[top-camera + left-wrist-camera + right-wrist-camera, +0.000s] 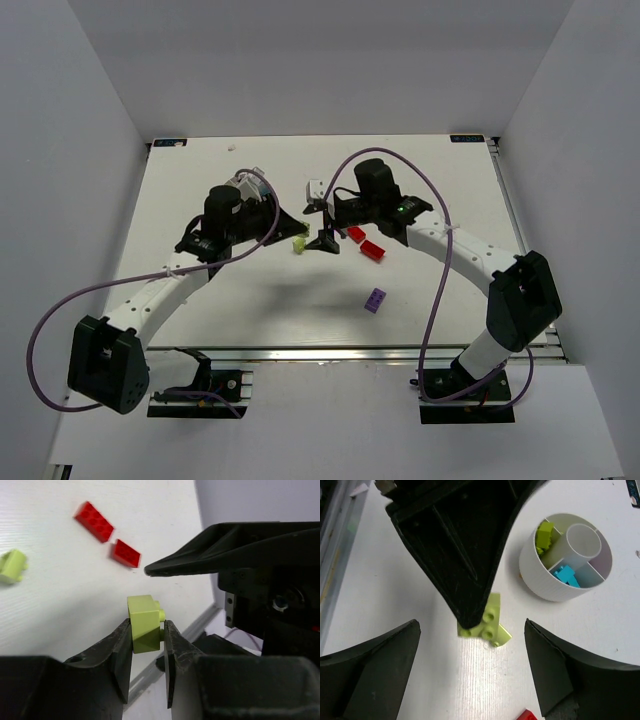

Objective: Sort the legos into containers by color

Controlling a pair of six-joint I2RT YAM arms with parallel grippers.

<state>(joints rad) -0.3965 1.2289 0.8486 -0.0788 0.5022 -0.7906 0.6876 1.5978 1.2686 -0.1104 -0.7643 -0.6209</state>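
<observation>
Left tool [147, 631], nearest the lens, pinched shut on a lime-green lego [144, 619] high over the tabletop [60, 615]; right tool [471, 630] gapes wide around it, holding nothing. Good practice: lift straight up, clear of the right tool, then release over the dish [545, 582] wedge holding lime. The lego hangs in the air. Overhead, the left arm [160, 290] largely hides the dish.

I see left gripper [147, 624] and right gripper [471, 626] nose to nose at the lime brick [142, 612]. Red bricks [372, 250] flank the right side, and the near table [250, 310] gives room.
</observation>
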